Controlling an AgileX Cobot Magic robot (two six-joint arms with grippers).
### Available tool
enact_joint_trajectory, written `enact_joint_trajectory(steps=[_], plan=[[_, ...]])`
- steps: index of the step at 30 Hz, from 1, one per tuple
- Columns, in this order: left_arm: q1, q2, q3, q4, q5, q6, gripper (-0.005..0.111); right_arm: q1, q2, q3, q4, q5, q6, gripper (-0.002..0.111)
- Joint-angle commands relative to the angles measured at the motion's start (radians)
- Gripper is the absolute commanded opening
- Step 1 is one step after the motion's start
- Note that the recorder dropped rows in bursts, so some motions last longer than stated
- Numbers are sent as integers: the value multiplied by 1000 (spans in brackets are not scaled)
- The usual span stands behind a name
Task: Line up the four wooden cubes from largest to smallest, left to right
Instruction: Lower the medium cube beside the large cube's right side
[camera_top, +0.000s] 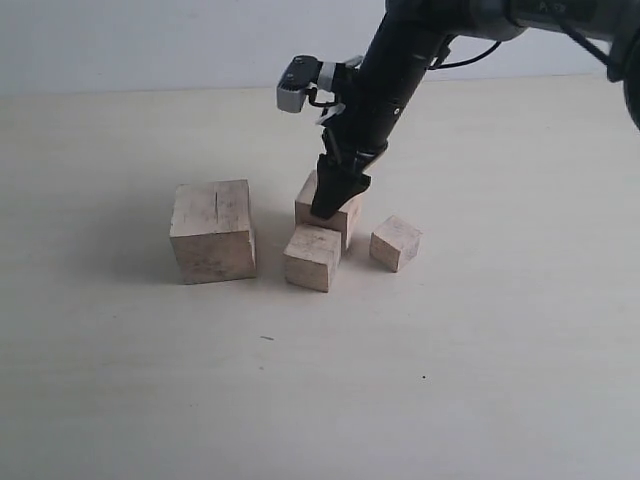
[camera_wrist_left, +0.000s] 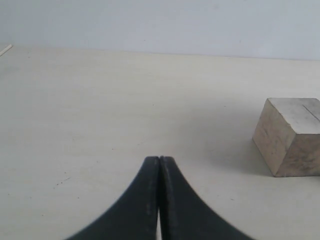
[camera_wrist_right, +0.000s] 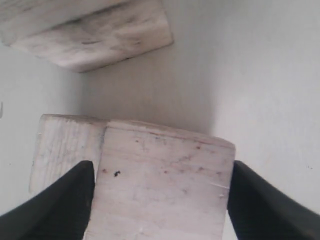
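The left gripper (camera_wrist_left: 159, 167) hovers well above the pale table (camera_top: 120, 380), its two black fingers pressed together with nothing between them.

The large cube (camera_top: 212, 230) sits farthest left. It is raw beige wood with greyish smudges on its faces and a thin dark crack running across its top.

Right of it, with a gap between, stands the front medium cube (camera_top: 313, 257), of the same pale wood and turned slightly. Directly behind it is the rear medium cube (camera_top: 345, 218), so close that the two seem to touch. In the right wrist view its top shows fine grain, a few reddish flecks and one small black speck.

The right arm (camera_top: 400, 60) slants down from the upper right, a grey wrist camera (camera_top: 296, 95) on its side. The right gripper (camera_top: 335, 205) points steeply downward onto the rear medium cube. Its fingers (camera_wrist_right: 55, 205) lie against two opposite sides of that cube, clamped on it.

The small cube (camera_top: 396, 242) lies farthest right. It is turned corner-forward and sits apart from the medium pair.
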Motion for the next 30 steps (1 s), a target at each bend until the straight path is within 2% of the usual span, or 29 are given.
enact_joint_trajectory(steps=[1,13,23,30], plan=[[2,-5,4,-1,-12,-8,0,-4,-83,46,9,1,-31,0],[2,-5,4,-1,-12,-8,0,14,-121,214,89,1,-129,0],[2,-5,4,-1,-12,-8,0,59,-121,221,45,1,-315,0],[2,-5,4,-1,-12,-8,0,65,-121,221,45,-202,-326,0]])
